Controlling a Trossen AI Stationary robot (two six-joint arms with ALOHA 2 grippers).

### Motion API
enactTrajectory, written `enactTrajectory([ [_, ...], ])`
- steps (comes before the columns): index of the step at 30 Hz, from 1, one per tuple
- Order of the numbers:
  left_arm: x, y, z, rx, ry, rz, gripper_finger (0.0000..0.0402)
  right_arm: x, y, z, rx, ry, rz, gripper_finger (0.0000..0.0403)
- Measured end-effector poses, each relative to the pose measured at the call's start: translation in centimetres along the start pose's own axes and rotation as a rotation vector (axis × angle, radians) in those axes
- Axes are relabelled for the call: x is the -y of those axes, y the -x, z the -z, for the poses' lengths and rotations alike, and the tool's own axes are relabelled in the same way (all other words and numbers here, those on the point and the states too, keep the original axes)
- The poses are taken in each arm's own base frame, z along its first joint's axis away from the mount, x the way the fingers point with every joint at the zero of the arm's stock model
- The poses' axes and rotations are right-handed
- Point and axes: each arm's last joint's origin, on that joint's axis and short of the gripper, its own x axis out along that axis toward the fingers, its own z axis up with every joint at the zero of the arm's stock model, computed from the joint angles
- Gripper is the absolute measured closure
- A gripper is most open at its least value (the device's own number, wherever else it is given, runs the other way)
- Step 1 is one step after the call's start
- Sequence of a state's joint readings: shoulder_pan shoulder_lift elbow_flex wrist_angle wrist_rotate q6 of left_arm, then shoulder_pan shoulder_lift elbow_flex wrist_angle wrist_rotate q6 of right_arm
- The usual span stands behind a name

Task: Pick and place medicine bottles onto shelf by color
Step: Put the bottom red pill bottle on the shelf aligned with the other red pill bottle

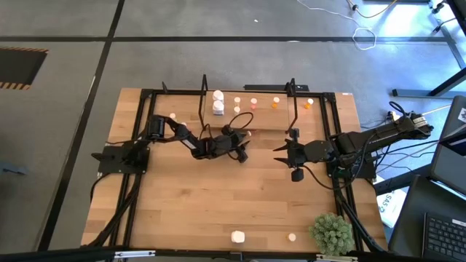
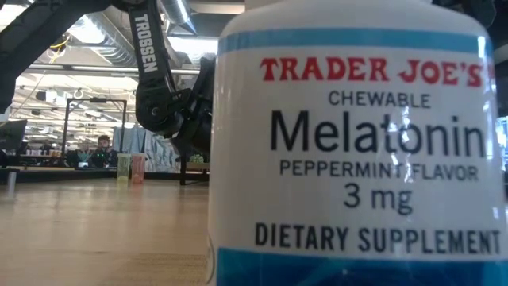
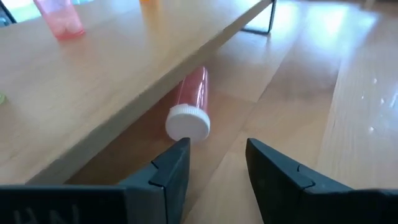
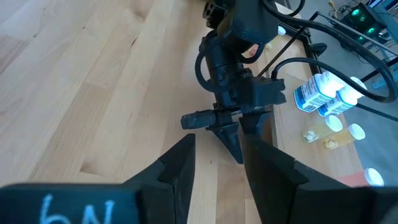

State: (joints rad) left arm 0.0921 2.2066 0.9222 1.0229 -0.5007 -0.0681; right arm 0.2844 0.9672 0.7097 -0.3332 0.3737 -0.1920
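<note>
The left arm reaches low across the pale wooden worktop, its dark two-finger pincer standing apart and empty just short of a pink, white-capped medicine bottle lying on its side under the front edge of the low black-framed shelf. The right arm stretches in from the worktop's right side, its pincer also apart and empty, aimed toward the left arm. Other small bottles stand upright on the shelf, and a large white melatonin bottle sits near the worktop's front edge.
</note>
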Motion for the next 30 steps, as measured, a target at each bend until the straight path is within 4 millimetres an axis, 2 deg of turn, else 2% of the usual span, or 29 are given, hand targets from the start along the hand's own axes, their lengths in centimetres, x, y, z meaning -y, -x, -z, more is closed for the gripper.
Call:
enactTrajectory([
  [7,0.90,0.46,-0.41,0.046,-0.033,0.027,0.0250,0.00,0.00,0.00,0.000,0.000,0.000,0.0267],
  [18,0.62,0.35,-0.65,0.066,-0.002,0.006,0.0249,0.00,0.00,0.00,0.000,0.000,0.000,0.0267],
  [30,0.23,0.15,-0.35,0.036,-0.027,-0.015,0.0188,0.00,0.00,0.00,0.000,0.000,0.000,0.0267],
])
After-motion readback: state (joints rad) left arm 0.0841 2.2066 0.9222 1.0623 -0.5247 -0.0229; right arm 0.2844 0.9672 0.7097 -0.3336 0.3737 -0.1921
